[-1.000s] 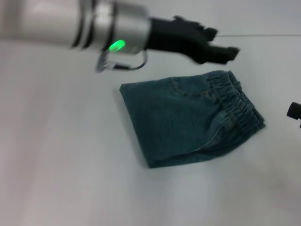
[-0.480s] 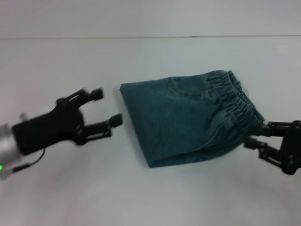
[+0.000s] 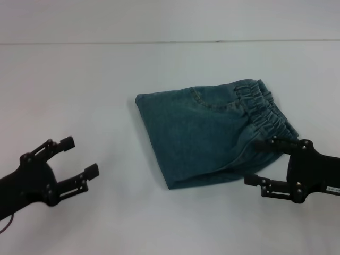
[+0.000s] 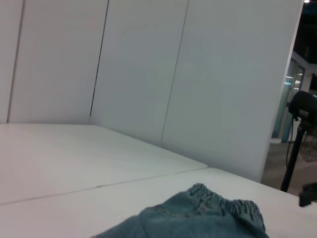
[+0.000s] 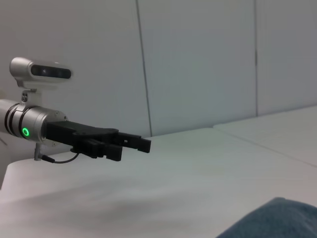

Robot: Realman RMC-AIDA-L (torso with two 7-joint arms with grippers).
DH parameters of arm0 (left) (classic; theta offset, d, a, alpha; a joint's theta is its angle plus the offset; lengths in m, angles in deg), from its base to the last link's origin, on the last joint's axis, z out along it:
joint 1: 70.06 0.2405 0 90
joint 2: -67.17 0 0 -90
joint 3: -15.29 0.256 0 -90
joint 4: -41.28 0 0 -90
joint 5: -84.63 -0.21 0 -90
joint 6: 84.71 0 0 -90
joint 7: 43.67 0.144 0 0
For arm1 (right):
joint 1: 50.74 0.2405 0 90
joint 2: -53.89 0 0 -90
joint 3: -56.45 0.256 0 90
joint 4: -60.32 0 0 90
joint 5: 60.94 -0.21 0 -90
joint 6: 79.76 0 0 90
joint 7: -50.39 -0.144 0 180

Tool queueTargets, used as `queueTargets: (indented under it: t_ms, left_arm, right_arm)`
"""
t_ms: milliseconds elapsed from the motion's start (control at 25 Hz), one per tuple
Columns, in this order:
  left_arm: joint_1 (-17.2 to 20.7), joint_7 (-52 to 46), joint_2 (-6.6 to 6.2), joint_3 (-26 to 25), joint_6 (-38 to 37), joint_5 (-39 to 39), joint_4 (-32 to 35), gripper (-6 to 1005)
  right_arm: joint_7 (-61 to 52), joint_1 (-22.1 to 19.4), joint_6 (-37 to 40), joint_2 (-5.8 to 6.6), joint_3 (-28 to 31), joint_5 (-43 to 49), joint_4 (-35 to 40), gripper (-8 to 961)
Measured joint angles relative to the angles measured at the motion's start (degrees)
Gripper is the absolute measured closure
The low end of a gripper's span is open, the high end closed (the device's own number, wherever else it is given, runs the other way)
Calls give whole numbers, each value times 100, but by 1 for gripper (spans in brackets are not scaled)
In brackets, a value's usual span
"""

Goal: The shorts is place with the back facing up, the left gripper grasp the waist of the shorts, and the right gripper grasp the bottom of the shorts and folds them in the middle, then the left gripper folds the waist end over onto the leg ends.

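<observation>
The blue denim shorts lie folded on the white table, with the elastic waistband at the far right. My left gripper hovers open near the front left, well clear of the cloth. My right gripper stands open at the front right, one fingertip right at the shorts' near right edge, holding nothing. The left wrist view shows the shorts low in front. In the right wrist view the left gripper is open across the table, and a corner of the shorts shows.
The white table runs wide around the shorts, with a seam line along its far side. White wall panels stand behind. A dark stand is beyond the table's end.
My left arm swung from above the far side of the shorts down to the front left. My right gripper came in from the right edge to the shorts' near right edge.
</observation>
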Motion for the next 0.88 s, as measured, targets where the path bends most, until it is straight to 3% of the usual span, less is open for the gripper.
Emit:
queueTargets:
  t_ms: [200,440,880]
  left_arm:
    - [81,144,-1,-293,-184,-197,-1,65]
    - [168,454,45,-347,-160,-212,-53,65]
    - [201,635,83,-415,-130,-208,-112,65]
  right_arm:
    - [263,89,-3,7,-16,-12,-55,145]
    - [272,183,-7,28,-21,-14,-90,13]
    - [272,196,-27,11,-21,-13,-105,17]
